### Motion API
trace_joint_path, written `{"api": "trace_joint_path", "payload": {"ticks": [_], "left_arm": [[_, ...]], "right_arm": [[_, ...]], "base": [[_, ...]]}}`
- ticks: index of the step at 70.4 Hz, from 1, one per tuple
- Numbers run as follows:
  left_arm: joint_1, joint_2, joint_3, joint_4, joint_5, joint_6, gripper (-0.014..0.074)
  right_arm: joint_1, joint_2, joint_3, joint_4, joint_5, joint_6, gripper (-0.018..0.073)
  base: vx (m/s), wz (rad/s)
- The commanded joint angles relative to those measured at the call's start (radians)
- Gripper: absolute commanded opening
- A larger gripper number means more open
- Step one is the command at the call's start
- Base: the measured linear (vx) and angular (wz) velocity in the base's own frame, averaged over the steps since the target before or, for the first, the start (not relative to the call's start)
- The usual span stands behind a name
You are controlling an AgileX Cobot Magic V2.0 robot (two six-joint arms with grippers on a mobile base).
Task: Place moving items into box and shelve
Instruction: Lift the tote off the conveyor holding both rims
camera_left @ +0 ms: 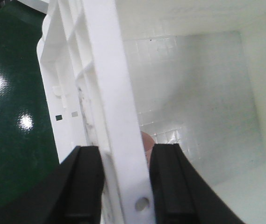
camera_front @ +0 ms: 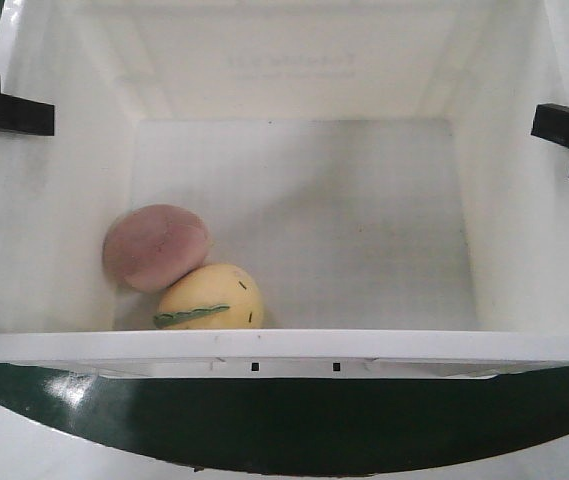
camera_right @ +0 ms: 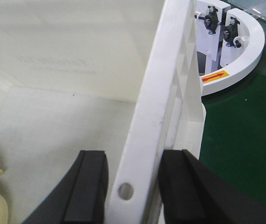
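The large white rectangular plastic tote with a ribbed rim (camera_front: pixel 284 345) sits upright and open-topped, faint print on its far wall too pale to read, its side rims pinched by the left gripper (camera_left: pixel 125 186) and the right gripper (camera_right: pixel 133 186). On its floor, in the near left corner, lie both soft plush balls, touching each other. The dusty pink-brown seamed ball (camera_front: pixel 154 245) lies closer to the left wall, and the pale yellow ball (camera_front: pixel 209 295) lies against the near wall, its green stitched stripe (camera_front: pixel 192 316) low on the near side.
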Motion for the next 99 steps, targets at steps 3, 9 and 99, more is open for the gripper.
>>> {"api": "trace_joint_path", "payload": {"ticks": [3, 9, 99], "left_arm": [[-0.011, -0.031, -0.049, -0.132, -0.130, 0.017, -0.0006], [-0.011, -0.031, -0.049, -0.135, -0.130, 0.017, -0.0006], [-0.011, -0.031, -0.048, -0.157, -0.098, 0.017, -0.0006]], "right_arm": [[0.004, -0.018, -0.043, 0.065, -0.112, -0.023, -0.0004], [0.004, -0.012, -0.043, 0.065, -0.098, -0.023, -0.0004], [0.004, 0.017, -0.043, 0.069, -0.072, -0.023, -0.0004]], "base": [[0.00, 0.00], [0.00, 0.00], [0.00, 0.00]]}}
